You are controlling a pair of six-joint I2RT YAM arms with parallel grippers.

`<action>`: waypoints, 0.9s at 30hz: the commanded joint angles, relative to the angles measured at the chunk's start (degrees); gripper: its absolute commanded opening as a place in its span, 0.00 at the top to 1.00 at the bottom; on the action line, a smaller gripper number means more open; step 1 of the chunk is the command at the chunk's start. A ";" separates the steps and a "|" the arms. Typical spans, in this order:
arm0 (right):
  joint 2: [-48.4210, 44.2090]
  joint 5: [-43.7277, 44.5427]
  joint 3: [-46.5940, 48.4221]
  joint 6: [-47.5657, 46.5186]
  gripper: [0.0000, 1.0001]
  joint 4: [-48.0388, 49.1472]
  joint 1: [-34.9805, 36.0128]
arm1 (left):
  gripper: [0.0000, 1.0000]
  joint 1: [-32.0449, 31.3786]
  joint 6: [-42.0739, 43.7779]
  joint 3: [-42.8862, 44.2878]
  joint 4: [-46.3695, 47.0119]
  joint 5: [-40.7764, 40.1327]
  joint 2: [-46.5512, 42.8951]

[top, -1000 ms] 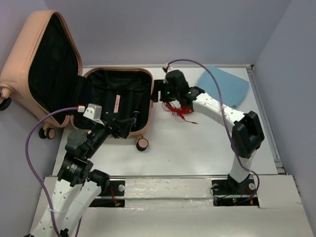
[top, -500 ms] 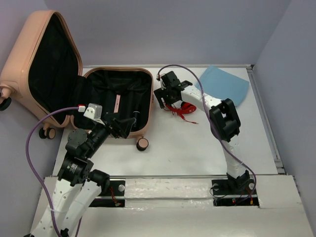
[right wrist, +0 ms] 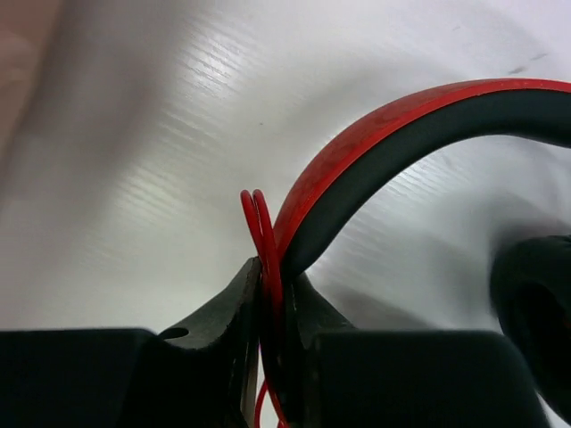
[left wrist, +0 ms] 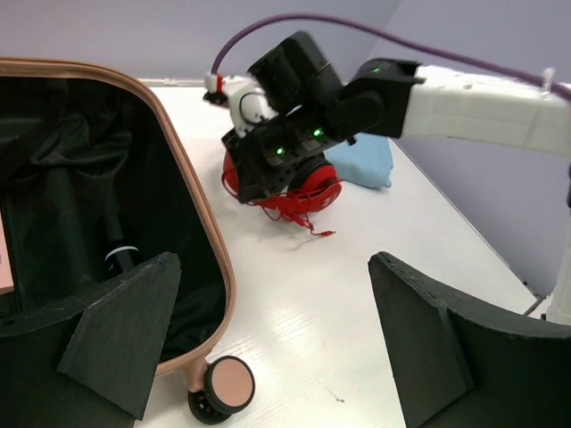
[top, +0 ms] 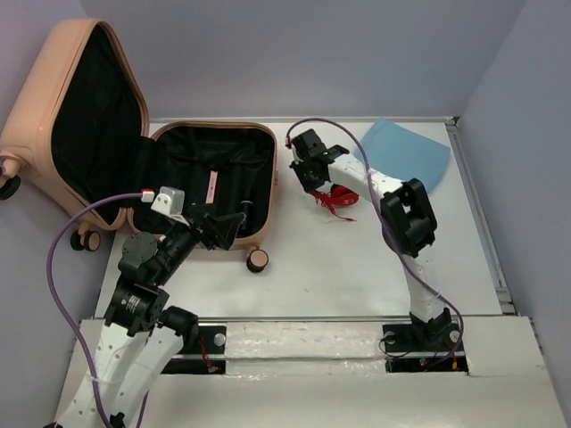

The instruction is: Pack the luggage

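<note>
The luggage (top: 40,89), an open peach hard-shell suitcase, fills the upper left of the overhead view. Its lid stands raised against the left wall, and its other half lies flat on the white table (top: 357,267). The black lining swallows most detail, so what lies inside is hard to make out. In the left wrist view only part of the luggage shows, the rest cut off at the left edge.

A folded blue cloth (top: 406,156) lies at the upper right, partly behind the right arm.

The left gripper (top: 234,223) hangs over the near rim of the luggage, fingers spread wide and grasping nothing.

The right gripper (top: 318,183) is down on the table just right of the luggage, clenched on the red headphones (top: 339,196). Its own camera shows the fingertips pinching the red, black-lined headband (right wrist: 401,134) together with a loop of red cord (right wrist: 254,209). One ear cushion is cut off at the right edge. From the left wrist, the gripper body hides much of the headphones (left wrist: 308,187).

One luggage wheel (top: 257,260) sticks out at the near edge.
</note>
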 commanded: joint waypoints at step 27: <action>0.92 -1.82 31.29 -0.87 0.05 17.97 17.33 | 0.01 0.69 0.64 3.82 -1.07 -6.66 -2.48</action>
